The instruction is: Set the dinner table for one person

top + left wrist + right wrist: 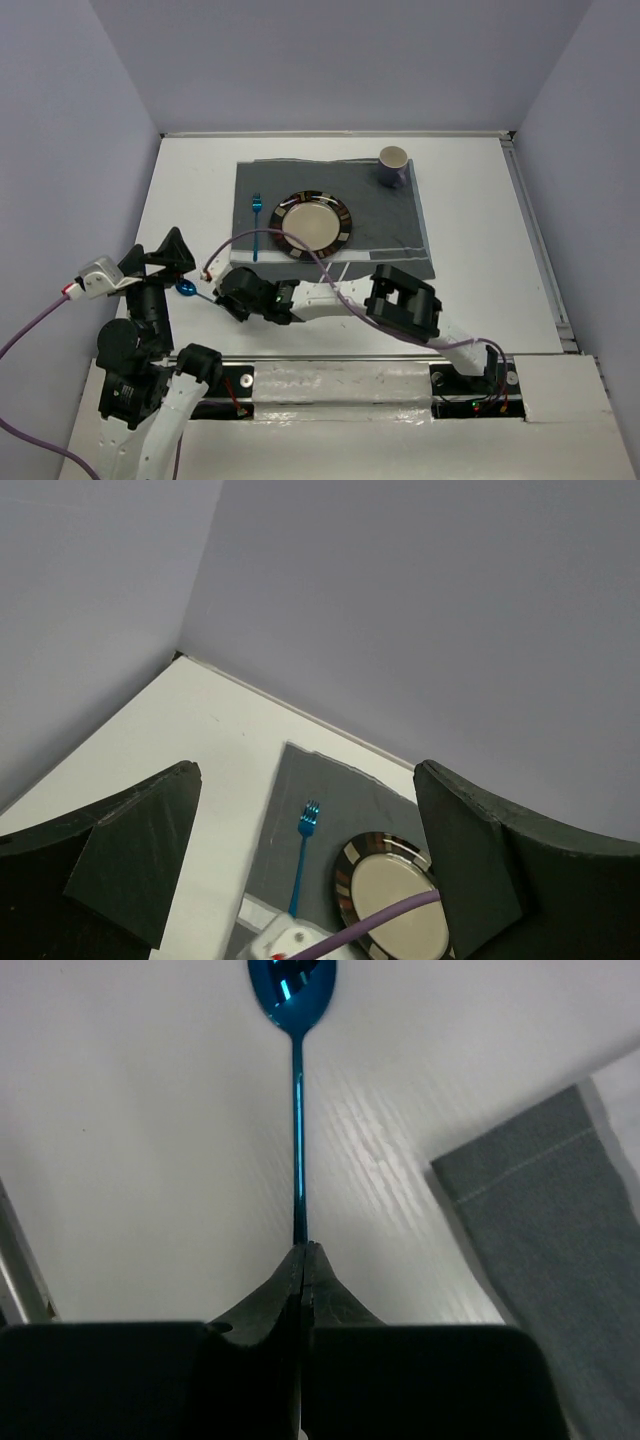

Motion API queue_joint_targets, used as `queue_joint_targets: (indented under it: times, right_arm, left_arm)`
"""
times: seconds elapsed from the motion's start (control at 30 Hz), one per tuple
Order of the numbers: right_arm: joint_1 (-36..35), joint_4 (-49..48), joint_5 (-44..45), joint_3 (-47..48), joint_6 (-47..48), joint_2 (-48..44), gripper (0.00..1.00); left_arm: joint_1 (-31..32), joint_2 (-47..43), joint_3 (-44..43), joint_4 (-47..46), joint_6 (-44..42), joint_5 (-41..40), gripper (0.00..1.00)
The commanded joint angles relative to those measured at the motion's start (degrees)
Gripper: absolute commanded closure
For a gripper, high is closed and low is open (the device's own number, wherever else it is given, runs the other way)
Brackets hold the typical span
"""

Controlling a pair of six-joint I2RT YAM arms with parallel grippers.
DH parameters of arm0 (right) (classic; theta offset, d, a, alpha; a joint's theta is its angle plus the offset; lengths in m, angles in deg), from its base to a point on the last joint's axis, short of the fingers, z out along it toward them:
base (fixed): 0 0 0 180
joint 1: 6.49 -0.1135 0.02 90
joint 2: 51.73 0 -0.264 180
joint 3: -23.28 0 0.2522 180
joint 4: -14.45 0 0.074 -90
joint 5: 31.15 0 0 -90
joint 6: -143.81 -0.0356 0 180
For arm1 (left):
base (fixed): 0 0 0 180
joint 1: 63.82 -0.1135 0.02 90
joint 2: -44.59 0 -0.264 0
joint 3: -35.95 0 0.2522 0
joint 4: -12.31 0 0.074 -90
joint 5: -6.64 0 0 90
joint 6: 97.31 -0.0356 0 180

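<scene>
White dinner table [190,185], lavender walls [330,60]. Blue spoon [297,1110] off the placemat's [400,220] near-left corner. Right gripper [303,1252] shut tight over its handle end. Left gripper [170,252] spread wide, empty, left of placemat.

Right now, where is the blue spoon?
Top view: the blue spoon is near-left, just off the placemat, handle under the shut jaws of the right gripper.

**White table, partly laid**

The dinner table [480,200] is a large, flat, matte-white rectangle, lying level between pale walls; toward its far middle it bears a dark grey placemat [380,215]; on the mat sit a dark-rimmed plate [313,224], a blue fork [256,225] just left of it, and a cup [393,166] at the far right corner; a blue spoon [297,1110] lies on bare white off the mat's near left corner.
</scene>
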Motion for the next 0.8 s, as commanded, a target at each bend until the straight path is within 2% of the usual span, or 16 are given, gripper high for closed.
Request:
queue_joint_targets:
  times: [0.0, 0.07, 0.2, 0.27, 0.3, 0.4, 0.53, 0.77]
  right_arm:
    - [4.7, -15.4, -4.0, -8.2, -5.5, -12.0, 1.00]
    - [5.7, -16.6, -4.2, -11.3, -6.1, -15.3, 1.00]
    - [6.3, -12.0, -7.4, -9.3, -4.4, -13.8, 1.00]
    - [6.3, -9.7, -9.3, -6.8, -3.8, -11.2, 0.85]
    - [6.3, -6.8, -12.7, -3.3, -3.0, -8.3, 0.66]
    - [5.7, -2.5, -14.4, 2.3, -1.0, -2.7, 0.50]
    - [4.3, 4.2, -15.7, 9.9, 5.0, 1.5, 0.47]
    - [2.7, 11.8, -13.8, 18.2, 8.1, 7.7, 0.45]
  left_arm:
    - [0.2, -1.4, 0.4, -3.3, -1.1, -1.1, 0.01]
    - [0.3, -1.8, 0.5, -3.2, -1.0, -0.9, 0.01]
    - [0.5, -2.5, 0.6, -3.3, -1.0, -0.7, 0.01]
    - [0.6, -2.5, 0.6, -3.5, -1.1, -0.6, 0.01]
    - [0.6, -2.5, 0.6, -3.6, -1.1, -0.6, 0.01]
    - [0.8, -2.5, 0.7, -3.7, -1.2, -0.7, 0.01]
    - [1.1, -2.4, 0.7, -3.9, -1.3, -0.6, 0.01]
    - [1.1, -2.6, 0.7, -3.8, -1.2, -0.4, 0.01]
